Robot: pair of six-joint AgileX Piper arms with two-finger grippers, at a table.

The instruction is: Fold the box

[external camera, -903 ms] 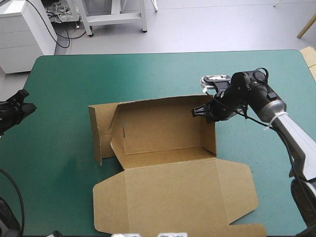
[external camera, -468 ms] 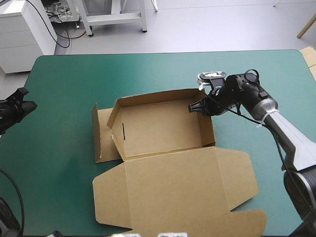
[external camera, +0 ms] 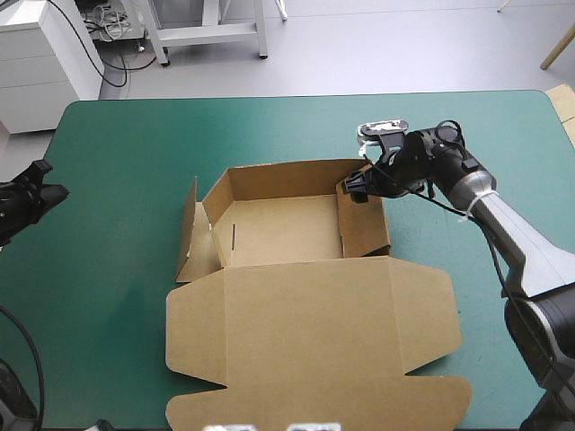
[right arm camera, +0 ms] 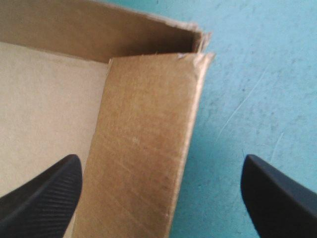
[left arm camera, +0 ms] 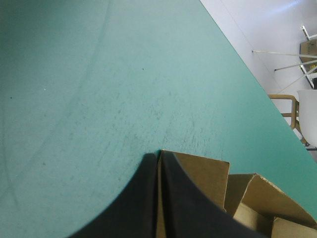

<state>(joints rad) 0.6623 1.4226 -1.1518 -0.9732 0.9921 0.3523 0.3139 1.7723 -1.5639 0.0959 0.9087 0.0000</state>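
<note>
"On the table (external camera: 117, 162), where is the box now?"

"Near the middle of it I see the brown box (external camera: 287, 229), standing as an open tray. Its far wall (external camera: 283, 178) and its right wall (right arm camera: 143, 148) are upright. The lid (external camera: 314, 332) lies flat on the side toward the near edge of the table. At the left end, one flap (external camera: 190, 238) stands tilted outward."

"And the right pincer, does it have hold of something?"

"No, I would say it holds nothing. The right pincer (external camera: 352, 190) is at the far right corner of the box, and its black fingers (right arm camera: 44, 193) stand wide apart. The right wall is between them: one finger is over the inside of the tray, the other over the teal-green cover (right arm camera: 247, 74) outside. Whether a finger touches the board, I cannot tell from my screens."

"What about the left side?"

"The left pincer (external camera: 49, 184) hangs at the left edge of the table, well apart from the box. Its two fingers meet in one pointed arch, fully closed, with nothing between them. Through its wrist camera I see the cover below and a part of the brown board beyond the fingers."
</note>
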